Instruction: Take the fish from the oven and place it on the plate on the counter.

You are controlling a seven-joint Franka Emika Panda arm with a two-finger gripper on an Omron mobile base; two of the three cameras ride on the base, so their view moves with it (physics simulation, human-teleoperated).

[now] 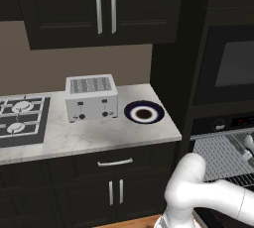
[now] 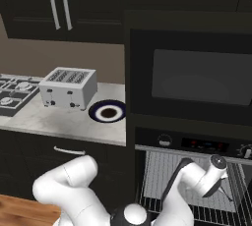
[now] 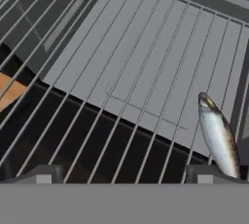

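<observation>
While the oven [image 2: 187, 171] stands open beside the counter [image 1: 89, 135], items on view are as follows.

Item: fish [image 3: 219, 138]. Silvery, slender, lying along the bars of the wire rack [image 3: 146, 72] inside the oven, well apart from its destination.

Item: gripper [image 3: 124, 173]. Reaching into the oven cavity above the rack, jaws spread wide, nothing between them. The fish lies off to one side, next to one fingertip [image 3: 209, 173] and not centred in the gap.

Item: plate [image 1: 144, 112]. Navy rim, brown centre, on the counter just beside the toaster [image 1: 92, 98]; nothing on it.

Item: gas hob [image 1: 22, 118]. At the far end of the counter, not involved.

Risks, as judged from this position:
- Closing now would likely catch only the edge of the fish, or miss it, because the fish sits outside the centre of the jaws; a sideways shift seems needed first.
- A fingertip could drop between rack bars and snag, the bars being widely spaced.
- A smooth, tapered body may slip from a light pinch during the swing to the plate.
- The toaster crowds one side of the plate, so a wide approach could knock it.
</observation>
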